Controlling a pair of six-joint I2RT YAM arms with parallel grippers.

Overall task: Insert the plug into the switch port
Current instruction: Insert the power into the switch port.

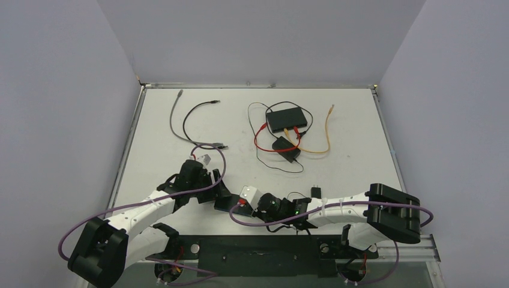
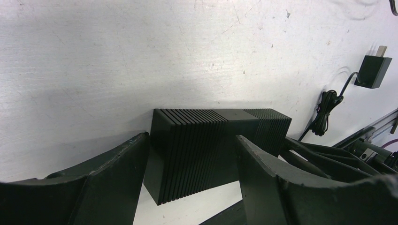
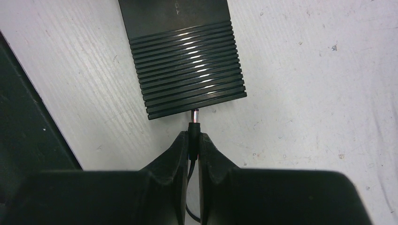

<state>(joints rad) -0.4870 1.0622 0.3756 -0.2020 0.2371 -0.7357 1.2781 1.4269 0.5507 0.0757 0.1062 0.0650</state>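
Plug, a small black barrel with a metal tip, sits near the middle of the bench's near edge, pinched between the right jaws, which are clamped together on its body. Its thin black cord drops back between the fingers. The metal tip meets the ribbed end edge of the switch; whether it has entered a port cannot be told.

The switch is a flat black box with fine ribs across both ends and a smooth band in the middle. Faint raised characters show on the smooth part in the right wrist view, too small to read. No other label or brand is legible.

The left jaws stand wide and straddle the switch without gripping it, one finger on each side.

Bare white bench lies open on the far side and to the right of the plug. A dark band closes in on the left of the right wrist view. A black wall adapter with two prongs lies near the near edge, well apart from the switch, with a bundled cord beside it.

Toward the far edge, a second black box sits among red and orange cables; a grey cable and a black cable lie toward the far left corner.
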